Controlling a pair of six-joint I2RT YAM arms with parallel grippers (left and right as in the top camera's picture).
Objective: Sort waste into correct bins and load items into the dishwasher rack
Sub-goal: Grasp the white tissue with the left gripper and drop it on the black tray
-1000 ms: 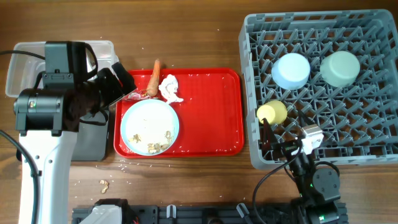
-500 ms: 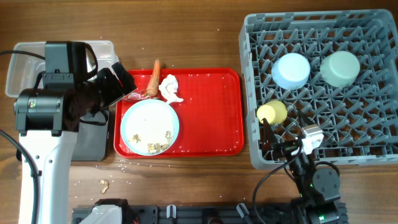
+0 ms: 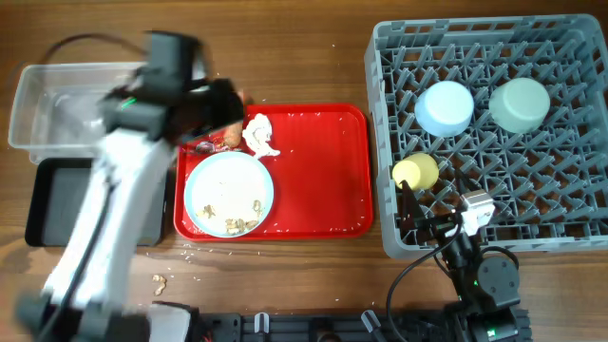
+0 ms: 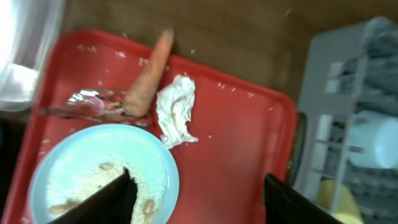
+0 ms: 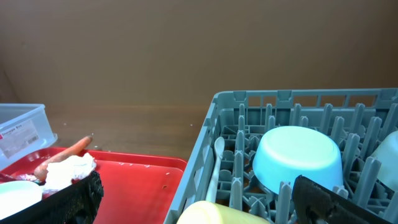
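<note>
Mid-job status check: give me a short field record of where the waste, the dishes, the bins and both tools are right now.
waste on red tray: carrot, tissue, wrapper
plate: on red tray, crumbs on it
in rack: blue bowl, green bowl, yellow cup
bins: clear tub and black tray, left of red tray
left tool: open, holding nothing, over the red tray
right tool: open, holding nothing, at the rack's near edge

Wooden table [image 3: 285, 57] carrying trays, bins and a rack.
A red tray [image 3: 323, 171] lies under the left hand [image 4: 199, 196]. A clear tub [image 3: 38, 95] and a black tray [image 3: 47, 204] are beside it, with loose crumbs [image 3: 159, 282] in front. A grey rack [image 3: 570, 237] lies ahead of the right hand [image 3: 418, 220].
</note>
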